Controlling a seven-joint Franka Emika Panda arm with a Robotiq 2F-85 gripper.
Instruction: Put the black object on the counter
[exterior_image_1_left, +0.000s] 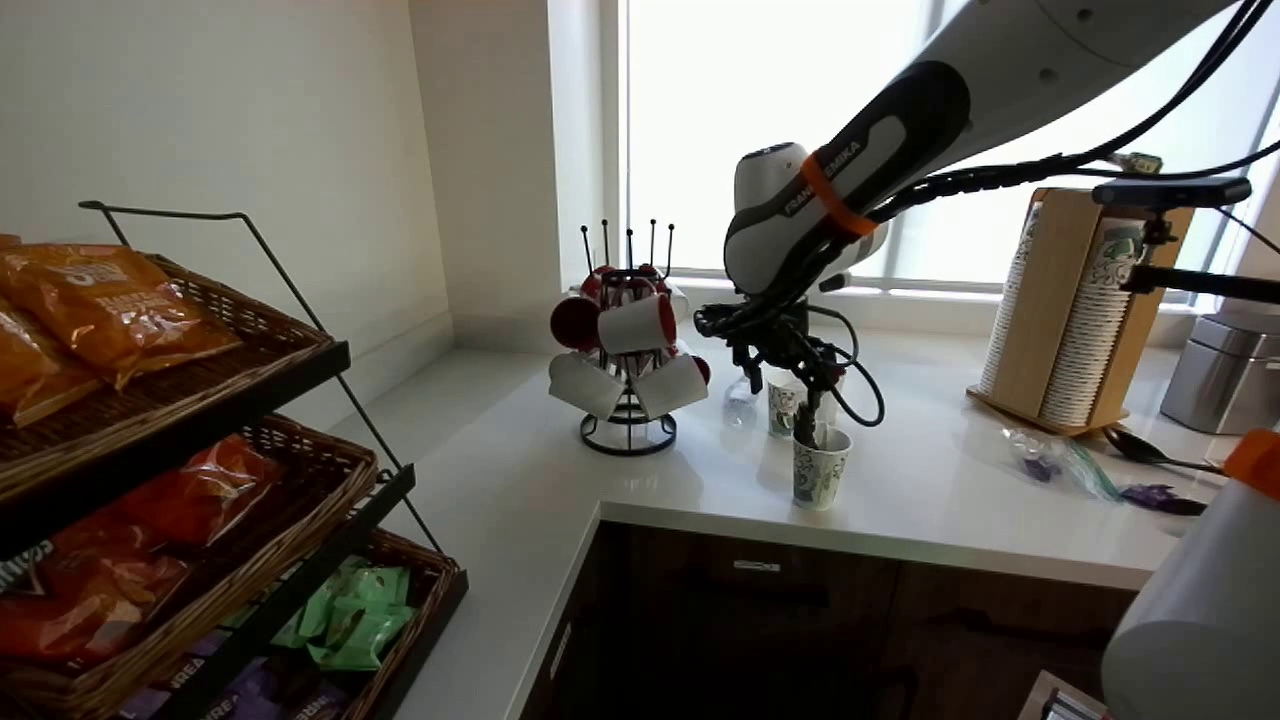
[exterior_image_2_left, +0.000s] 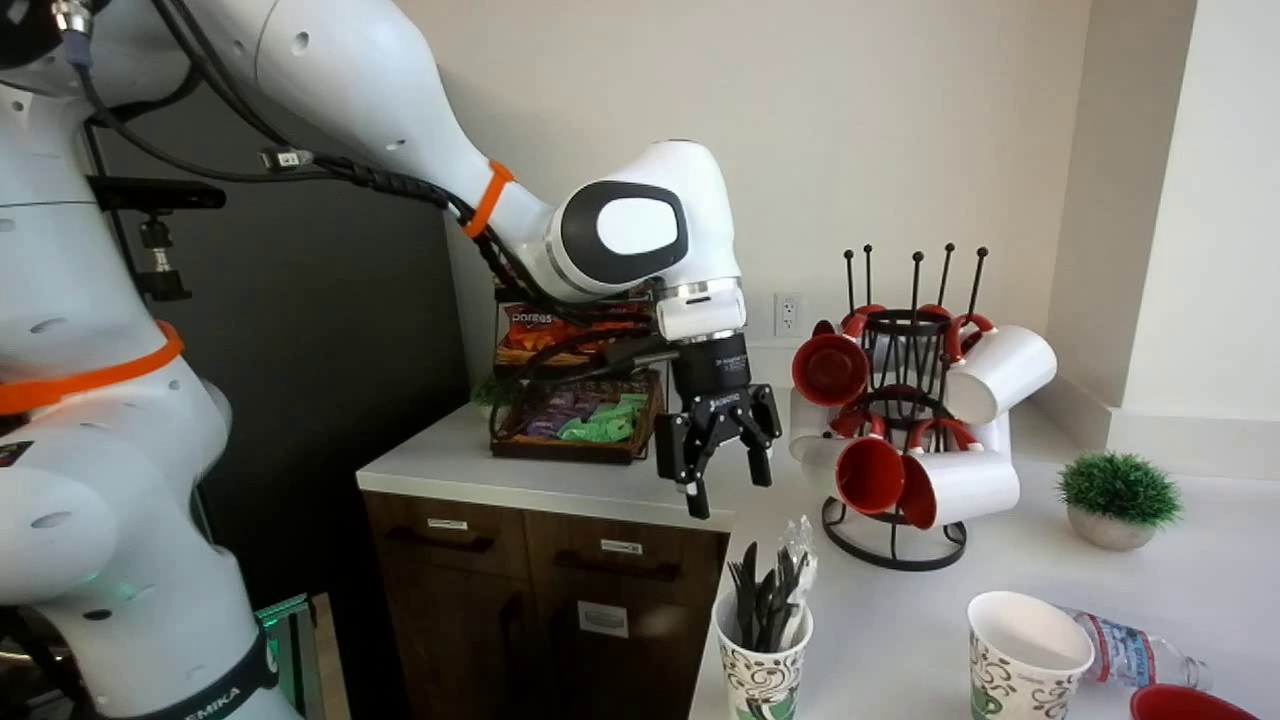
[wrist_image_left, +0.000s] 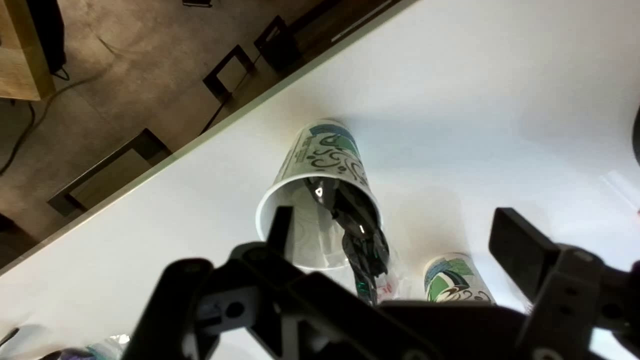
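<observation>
Black plastic utensils (exterior_image_2_left: 762, 605) stand in a patterned paper cup (exterior_image_2_left: 762, 680) near the counter's front edge; clear wrapping shows beside them. In the wrist view the utensils (wrist_image_left: 357, 220) lean against one side of the cup (wrist_image_left: 325, 155), handles or heads toward the camera. My gripper (exterior_image_2_left: 730, 485) is open and above the cup. In the wrist view the gripper's fingers (wrist_image_left: 400, 235) are wide apart with nothing between them touching; one finger overlaps the cup's rim in the picture. The white counter (exterior_image_1_left: 500, 470) shows in both exterior views. A black spoon (exterior_image_1_left: 1140, 446) lies on it.
A mug rack (exterior_image_2_left: 895, 555) with red and white mugs stands near the gripper. A second paper cup (exterior_image_2_left: 1030, 650), a water bottle (exterior_image_2_left: 1130, 650) and a plant (exterior_image_2_left: 1115, 495) are on the counter. Snack baskets (exterior_image_1_left: 330, 470) and a wooden cup holder (exterior_image_1_left: 1020, 320) stand farther off.
</observation>
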